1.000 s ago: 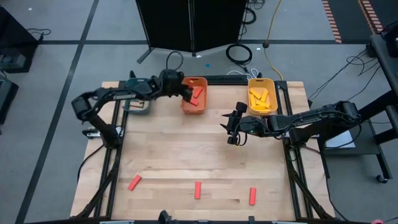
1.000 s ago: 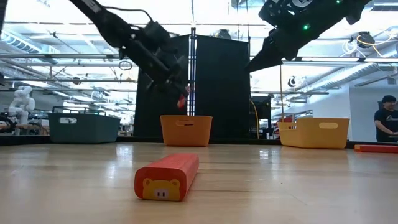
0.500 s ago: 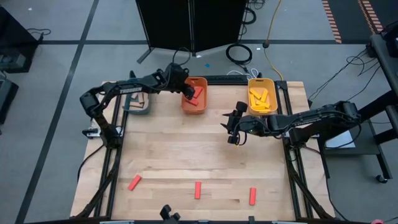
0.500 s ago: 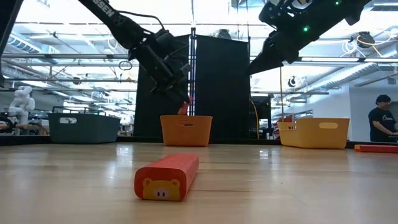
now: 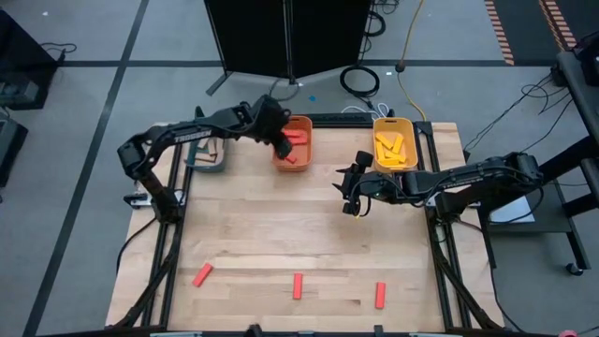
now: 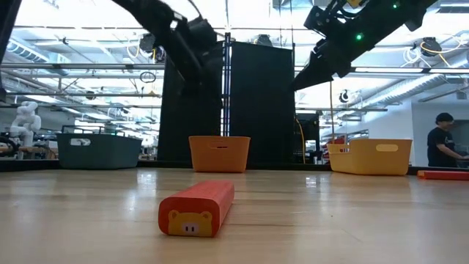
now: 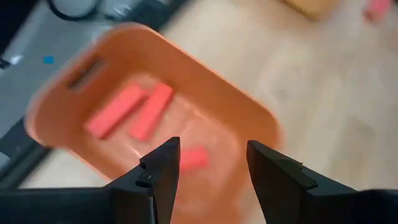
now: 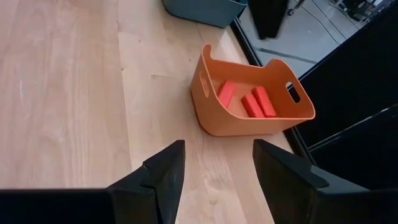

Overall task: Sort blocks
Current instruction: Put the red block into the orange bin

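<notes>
The orange bin (image 5: 308, 140) at the far edge holds three red blocks (image 7: 151, 112), also seen in the right wrist view (image 8: 252, 106). My left gripper (image 7: 212, 149) hovers open above the bin's left side (image 5: 279, 145), with nothing between its fingers. Farther right, above the middle of the table, my right gripper (image 5: 348, 198) hangs open and empty (image 8: 219, 146). Three more red blocks lie flat near the table's near edge (image 5: 202, 274) (image 5: 298, 285) (image 5: 381, 295). The middle one shows close up in the low view (image 6: 196, 208).
A yellow bin (image 5: 394, 143) with several yellow blocks stands at the far right. At the far left corner stands a teal bin (image 5: 208, 156). Bare wood lies between the bins and the near blocks. A person (image 6: 443, 143) stands in the room behind.
My left gripper has let go of a red block above the orange bin. The block has fallen in and lies with the two others. The gripper has kept its height since and turned. My right arm has kept still.
</notes>
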